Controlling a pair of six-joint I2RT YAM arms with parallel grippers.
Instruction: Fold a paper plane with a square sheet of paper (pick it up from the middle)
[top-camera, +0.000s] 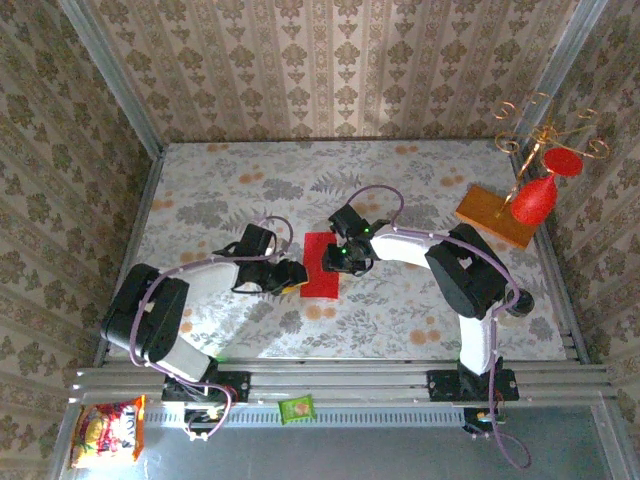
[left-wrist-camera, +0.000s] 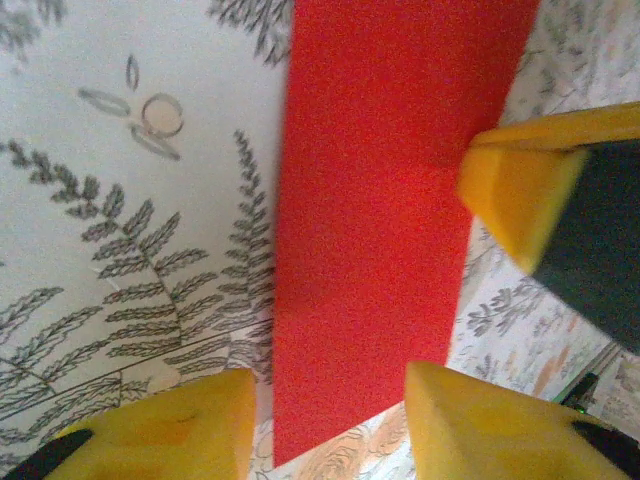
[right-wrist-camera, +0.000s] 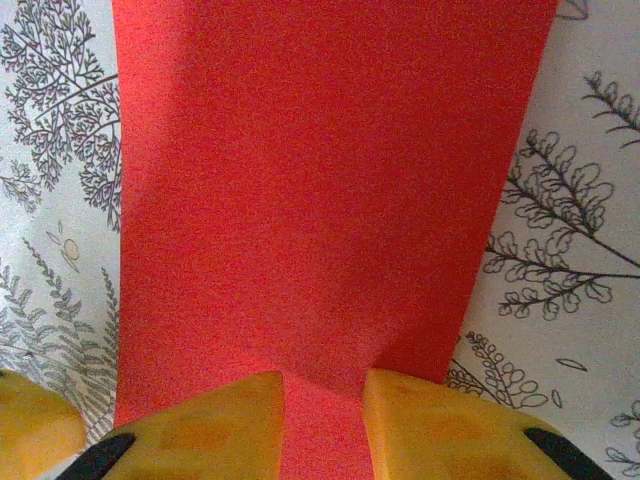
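The left gripper (left-wrist-camera: 330, 395) stands with fingers apart astride the folded red paper's (top-camera: 320, 272) end. The right gripper (right-wrist-camera: 325, 395) sits narrowly parted over it.

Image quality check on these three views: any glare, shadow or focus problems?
Top external: sharp overall, but a bright patch washes out the table towards its near edge; the red paper reads clearly. Left wrist: the paper is grainy with slightly soft edges, and the yellow fingers are out of focus. Right wrist: a soft shadow darkens the paper near its own fingers.
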